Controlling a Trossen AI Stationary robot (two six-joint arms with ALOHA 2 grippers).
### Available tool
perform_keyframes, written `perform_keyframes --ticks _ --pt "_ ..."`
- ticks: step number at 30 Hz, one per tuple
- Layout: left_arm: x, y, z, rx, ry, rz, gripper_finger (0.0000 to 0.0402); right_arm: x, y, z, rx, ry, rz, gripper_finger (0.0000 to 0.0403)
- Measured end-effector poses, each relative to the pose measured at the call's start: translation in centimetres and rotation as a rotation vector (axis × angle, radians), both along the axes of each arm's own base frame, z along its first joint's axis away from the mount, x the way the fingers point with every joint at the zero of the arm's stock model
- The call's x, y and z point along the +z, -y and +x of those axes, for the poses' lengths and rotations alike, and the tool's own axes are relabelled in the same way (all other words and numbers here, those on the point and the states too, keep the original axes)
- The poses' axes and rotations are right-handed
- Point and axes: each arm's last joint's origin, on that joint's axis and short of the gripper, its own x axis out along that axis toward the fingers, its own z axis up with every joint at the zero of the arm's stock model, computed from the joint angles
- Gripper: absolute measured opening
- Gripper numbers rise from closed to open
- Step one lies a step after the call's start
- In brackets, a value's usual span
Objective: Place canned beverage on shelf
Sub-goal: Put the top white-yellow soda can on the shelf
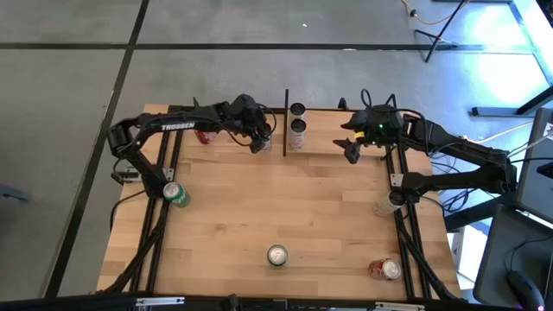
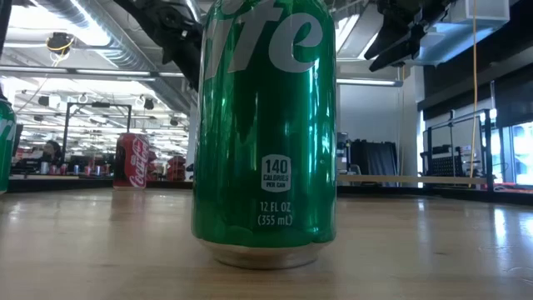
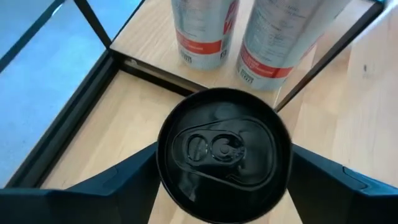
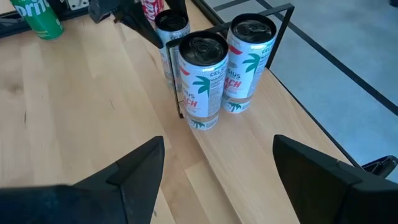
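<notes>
Starting at the left edge of the table, a green can (image 1: 176,195) is standing near the left arm's base, and a red can (image 1: 206,136) is waiting at the far edge, partly under that arm. The left gripper (image 1: 257,138) is reaching to the far middle of the table, and its two fingers (image 3: 93,186) are flanking a silver can (image 3: 224,155), seen lid-up between them in the left wrist view; they appear to be pinching it, although actual contact at the pads is hidden below the rim. This can is sitting just beside the left edge of the shelf (image 1: 333,149), outside the black rods, not on the board. On the shelf, two white cans (image 4: 225,65) are already standing upright side by side (orange lettering, palm tree print), close against the upright black rod (image 1: 286,121). To do this step well, the operator should be lifting the held can clear of the low frame rod, keeping it upright, and carrying it sideways onto bare board; a low pass would probably be catching the rod or nudging the two standing cans. Set-down should be flat before the fingers are spreading. Farther right, the right gripper (image 1: 352,149) is hovering over the shelf's right part, its fingers spread wide and gripping nothing. Near the front, a green soda can (image 2: 265,133) is standing mid-table and another red can (image 1: 384,269) is standing toward the right corner.
</notes>
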Motion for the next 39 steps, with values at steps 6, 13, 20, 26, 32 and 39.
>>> perform_keyframes --ticks 6,13,20,26,32,39 --pt "0.5 0.2 -0.1 0.032 0.032 -0.023 0.0235 0.0 0.0 0.0 -0.001 0.001 0.0 0.0286" --pt "4.1 3.3 -0.4 -0.022 0.039 -0.034 0.022 0.0 0.0 0.0 -0.002 0.003 0.002 0.0286" --pt "5.4 9.6 2.0 -0.146 0.153 -0.08 0.022 -0.6 0.2 0.9 0.002 0.002 0.083 0.0286" --pt "3.6 13.6 5.1 -0.149 0.212 -0.072 0.0222 -1.4 -0.5 2.3 0.145 -0.009 0.177 0.0286" --pt "0.2 14.4 8.1 -0.126 0.195 -0.085 0.0223 -2.1 -2.3 3.8 0.256 -0.059 0.093 0.0286" --pt "0.1 14.3 11.3 -0.12 0.134 -0.062 0.0224 -4.9 -2.8 4.1 0.234 -0.087 0.112 0.0286"
